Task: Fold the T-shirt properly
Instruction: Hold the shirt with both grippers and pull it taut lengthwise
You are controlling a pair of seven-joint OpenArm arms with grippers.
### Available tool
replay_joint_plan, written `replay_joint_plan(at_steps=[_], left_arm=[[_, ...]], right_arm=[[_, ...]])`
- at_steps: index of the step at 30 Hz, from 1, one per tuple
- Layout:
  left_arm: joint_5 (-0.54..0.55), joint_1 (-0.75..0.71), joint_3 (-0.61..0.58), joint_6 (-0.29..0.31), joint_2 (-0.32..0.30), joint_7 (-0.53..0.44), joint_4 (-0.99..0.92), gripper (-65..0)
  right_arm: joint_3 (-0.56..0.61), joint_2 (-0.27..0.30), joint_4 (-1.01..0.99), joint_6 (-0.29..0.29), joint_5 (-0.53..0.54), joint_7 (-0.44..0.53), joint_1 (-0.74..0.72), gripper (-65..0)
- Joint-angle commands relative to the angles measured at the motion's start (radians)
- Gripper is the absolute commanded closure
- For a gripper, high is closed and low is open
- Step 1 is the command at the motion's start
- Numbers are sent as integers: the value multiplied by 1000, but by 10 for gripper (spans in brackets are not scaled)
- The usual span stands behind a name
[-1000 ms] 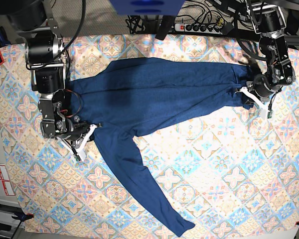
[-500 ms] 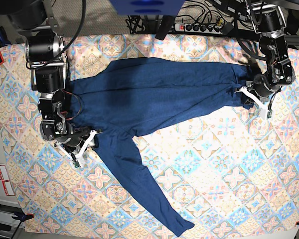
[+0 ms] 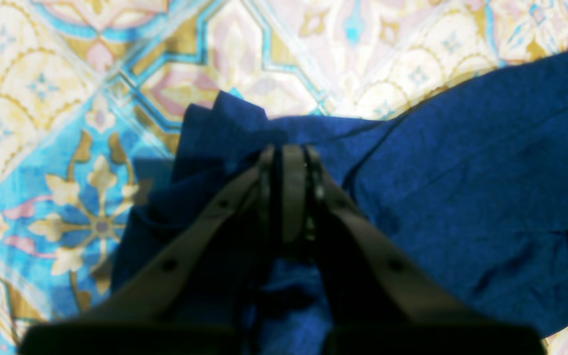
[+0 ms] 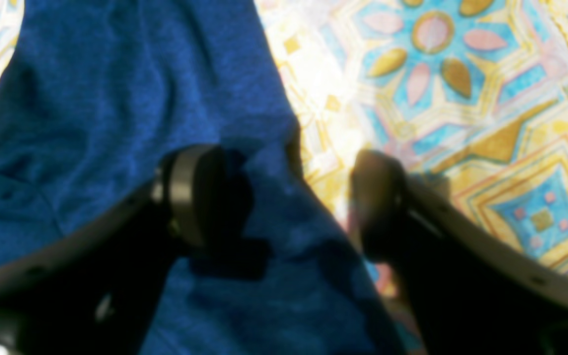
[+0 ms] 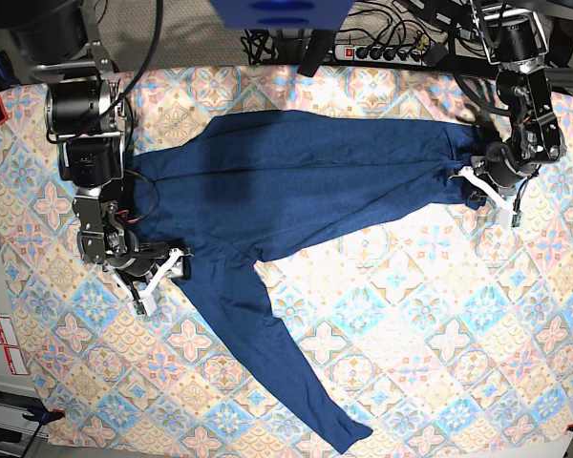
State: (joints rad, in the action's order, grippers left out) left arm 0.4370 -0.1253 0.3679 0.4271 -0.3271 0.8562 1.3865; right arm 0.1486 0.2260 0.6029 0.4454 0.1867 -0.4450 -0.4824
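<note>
Left wrist view: the left gripper [image 3: 289, 162] is clamped together on a bunched edge of the T-shirt [image 3: 461, 197], which lies on the patterned tabletop [image 3: 42, 74].

Right wrist view: the right gripper [image 4: 289, 197] stands wide apart, one finger [image 4: 190, 192] over the T-shirt [image 4: 116, 98], the other over bare tabletop [image 4: 461, 74].

Base view: the T-shirt [image 5: 306, 181] lies spread flat between both grippers, one sleeve trailing toward the tabletop's [image 5: 439, 343] near edge.
</note>
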Motion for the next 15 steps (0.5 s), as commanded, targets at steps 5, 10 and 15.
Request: replay_joint_plan(at_steps=[5, 10, 15], left_arm=[[9, 9, 4, 5, -13, -10, 15, 0], [9, 9, 4, 5, -13, -10, 15, 0], [10, 9, 6, 5, -13, -12, 15, 0]], right_arm=[[-5, 8, 9, 8, 1, -7, -25, -82], [-10, 11, 42, 8, 7, -31, -22, -11], [-132, 39, 243, 11, 7, -73, 46, -7]])
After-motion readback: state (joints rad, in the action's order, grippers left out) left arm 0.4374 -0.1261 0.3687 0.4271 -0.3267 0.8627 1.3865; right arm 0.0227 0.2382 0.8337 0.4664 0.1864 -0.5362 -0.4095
